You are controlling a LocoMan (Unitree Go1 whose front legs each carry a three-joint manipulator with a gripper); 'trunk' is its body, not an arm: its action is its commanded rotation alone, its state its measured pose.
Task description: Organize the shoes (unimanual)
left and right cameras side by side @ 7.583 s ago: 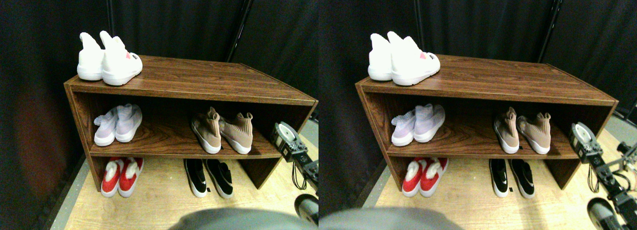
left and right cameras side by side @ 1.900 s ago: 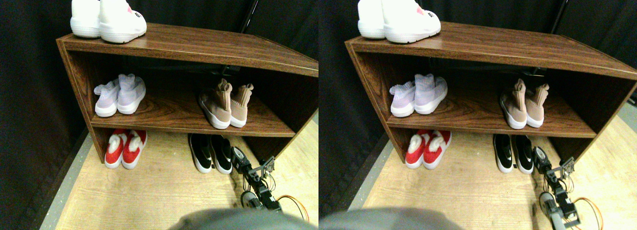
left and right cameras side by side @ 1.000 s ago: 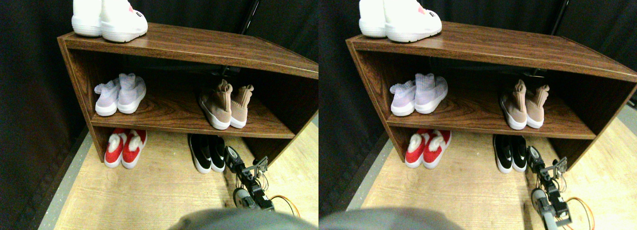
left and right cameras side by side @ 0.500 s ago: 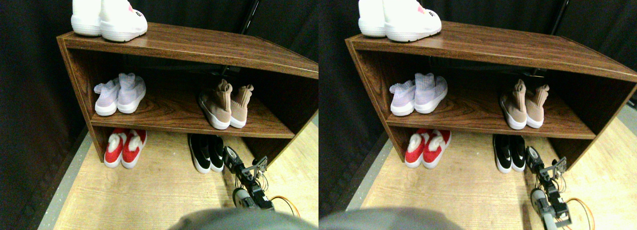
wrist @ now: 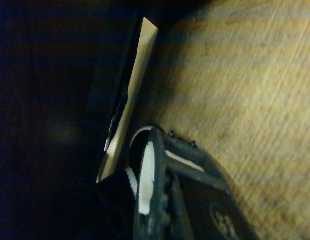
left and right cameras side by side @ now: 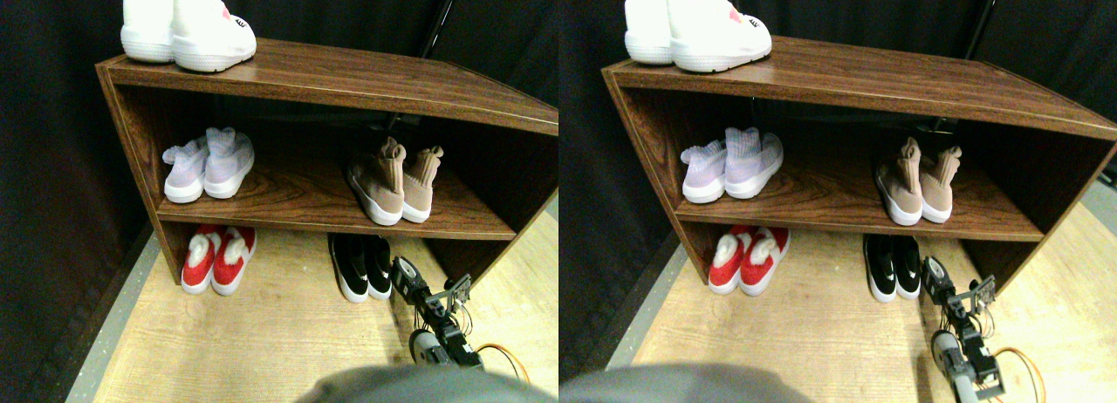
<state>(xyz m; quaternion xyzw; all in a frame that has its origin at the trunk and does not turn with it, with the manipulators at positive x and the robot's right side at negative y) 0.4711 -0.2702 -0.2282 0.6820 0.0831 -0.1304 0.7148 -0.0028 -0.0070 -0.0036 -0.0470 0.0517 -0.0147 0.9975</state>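
Black slip-on pair (left and right cameras side by side: pixel 365 265) with white soles sits on the wood-plank floor (left and right cameras side by side: pixel 262 333) under the lower shelf (left and right cameras side by side: pixel 305 218) of the dark wood-grain shoe rack (left and right cameras side by side: pixel 332 76). Right gripper (left and right cameras side by side: pixel 403 273) is low on the floor, just beside the outer shoe of that pair; contact cannot be confirmed from the stereo view.

Key relation: the black shoes lie immediately to the fingers' left, long axes running front to back, heels toward the camera, the two shoes close and near parallel. The fingers point forward, roughly along that same axis. Only the right manipulator works here.

Tan knit high-ankle pair (left and right cameras side by side: pixel 394 181) stands on the lower shelf, above and slightly behind the fingers, side by side. Lilac pair (left and right cameras side by side: pixel 208 163) on the same shelf and red pair (left and right cameras side by side: pixel 213 258) on the floor are well to the left; white pair (left and right cameras side by side: pixel 188 28) is on top of the rack.

Finger state: cannot tell. Wrist view is dark and turned, showing a jaw frame, a white sole edge (wrist: pixel 146 175) against it, a pale board edge (wrist: pixel 135 85) and floor. The gap is hidden.
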